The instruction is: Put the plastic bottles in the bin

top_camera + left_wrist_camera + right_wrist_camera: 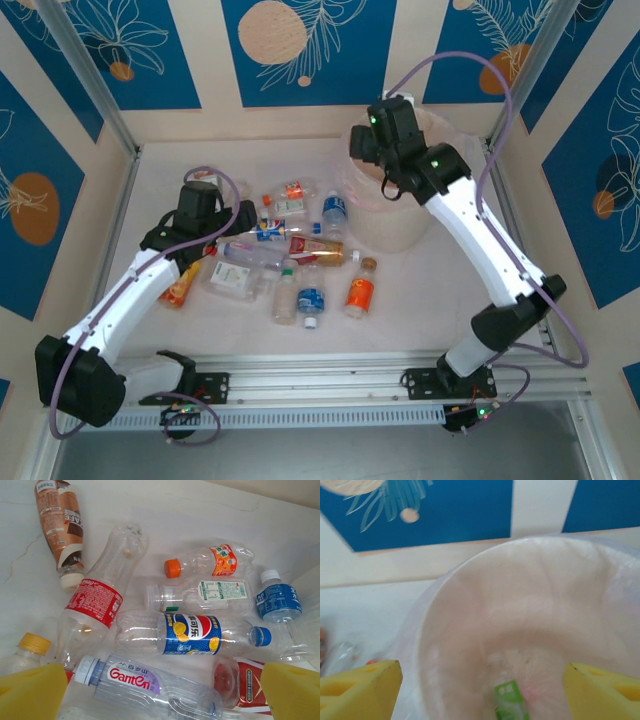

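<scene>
Over bin at 1 o'clock, right tool moved spread, empty; left tool gaped above bottles; retreat needed liner clearance.

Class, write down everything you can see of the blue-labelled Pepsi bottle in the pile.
The Pepsi bottle is clear, dented plastic with a blue label and a blue cap, and it looks empty. It lies on its side on the white table, in mid-pile, its base beside the red-labelled bottle.

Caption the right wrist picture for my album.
Open right pincer above the bin, a green-labelled bottle inside.
</scene>
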Controlling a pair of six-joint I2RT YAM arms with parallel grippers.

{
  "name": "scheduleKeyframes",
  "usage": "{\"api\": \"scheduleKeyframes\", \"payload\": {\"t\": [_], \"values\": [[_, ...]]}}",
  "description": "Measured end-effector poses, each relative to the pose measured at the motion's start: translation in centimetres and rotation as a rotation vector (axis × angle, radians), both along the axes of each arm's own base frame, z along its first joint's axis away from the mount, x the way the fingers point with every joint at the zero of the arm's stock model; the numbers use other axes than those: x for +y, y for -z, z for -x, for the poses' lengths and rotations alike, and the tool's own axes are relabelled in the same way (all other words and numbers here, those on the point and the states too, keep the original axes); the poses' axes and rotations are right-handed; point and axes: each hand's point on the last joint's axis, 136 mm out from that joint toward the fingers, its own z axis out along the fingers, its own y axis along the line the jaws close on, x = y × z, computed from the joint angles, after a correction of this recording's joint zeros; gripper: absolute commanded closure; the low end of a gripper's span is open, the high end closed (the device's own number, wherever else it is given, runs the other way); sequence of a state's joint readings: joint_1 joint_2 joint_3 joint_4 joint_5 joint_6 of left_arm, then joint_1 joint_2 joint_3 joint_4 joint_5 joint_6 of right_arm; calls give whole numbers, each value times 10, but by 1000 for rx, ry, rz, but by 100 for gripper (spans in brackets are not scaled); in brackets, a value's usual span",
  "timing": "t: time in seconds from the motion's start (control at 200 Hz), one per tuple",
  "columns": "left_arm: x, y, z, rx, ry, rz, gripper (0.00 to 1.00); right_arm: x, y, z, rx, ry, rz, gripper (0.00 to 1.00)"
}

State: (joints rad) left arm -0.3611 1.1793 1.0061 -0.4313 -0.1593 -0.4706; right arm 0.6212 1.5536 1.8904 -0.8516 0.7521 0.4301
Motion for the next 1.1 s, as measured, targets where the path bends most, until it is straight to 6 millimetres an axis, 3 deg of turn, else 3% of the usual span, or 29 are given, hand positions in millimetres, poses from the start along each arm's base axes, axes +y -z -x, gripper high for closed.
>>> {"api": "scheduleKeyframes", "payload": {"t": [0.095,0.215,0.365,0.57,0.795,0.92,1.1], "values": [[1,0,0,-2,-6,-1,1,15,5,39,32,-62,-12,19],[2,-1,0,-4,-13,-5,1,19,34,86,121,-103,-24,20],[7,-3,1,-14,-38,-2,0,18,98,135,301,-96,-17,19],[12,-8,2,-34,-63,-7,0,8,195,175,577,-2,-2,15],[12,-4,3,-26,-67,-8,0,-16,266,191,772,111,-51,15],[13,-3,3,-23,-68,-10,0,-17,289,189,826,137,-107,13],[13,-2,3,-22,-68,-10,1,-2,308,183,872,119,-167,10]]}}
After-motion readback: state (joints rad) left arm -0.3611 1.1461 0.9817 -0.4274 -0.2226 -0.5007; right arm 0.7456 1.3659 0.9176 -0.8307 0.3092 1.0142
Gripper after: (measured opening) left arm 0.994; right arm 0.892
